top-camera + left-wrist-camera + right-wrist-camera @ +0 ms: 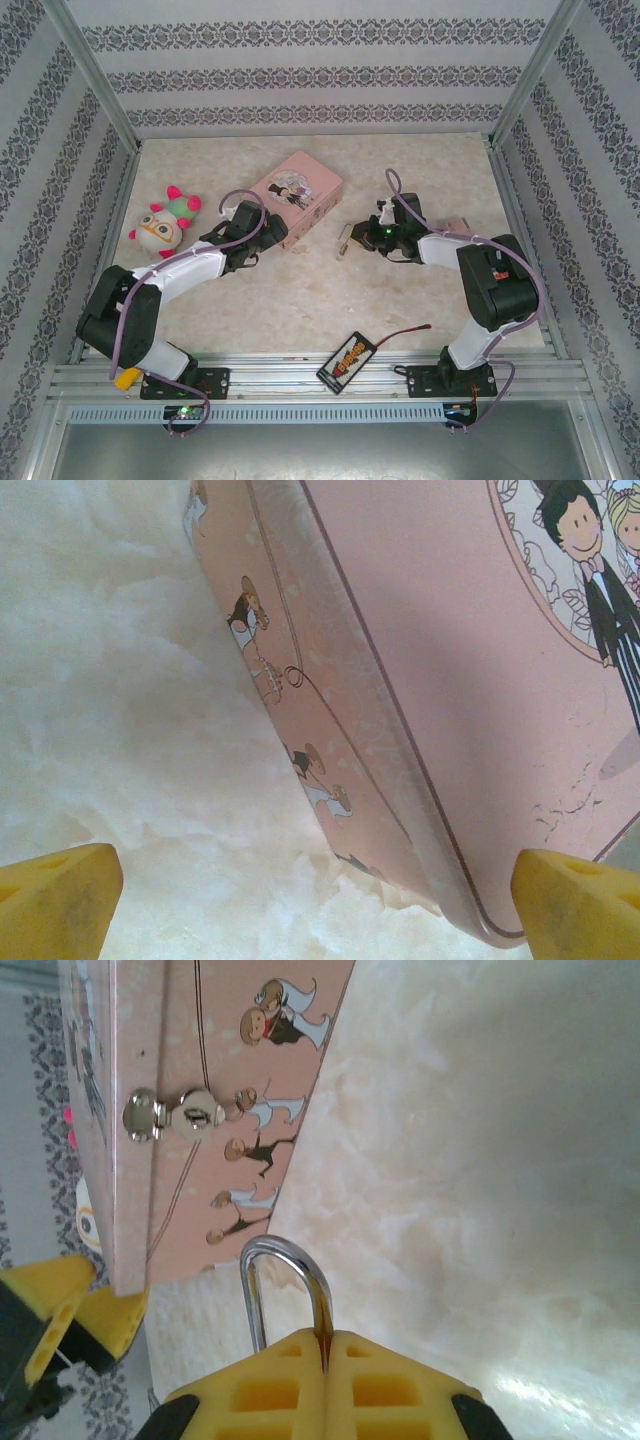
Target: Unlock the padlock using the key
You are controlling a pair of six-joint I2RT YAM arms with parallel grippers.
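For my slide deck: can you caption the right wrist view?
Right gripper shut on the padlock, silver shackle protruding, beside the pink tin.

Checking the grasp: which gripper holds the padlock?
The right gripper, shut on the padlock by its shackle; the left gripper is open at the pink tin.
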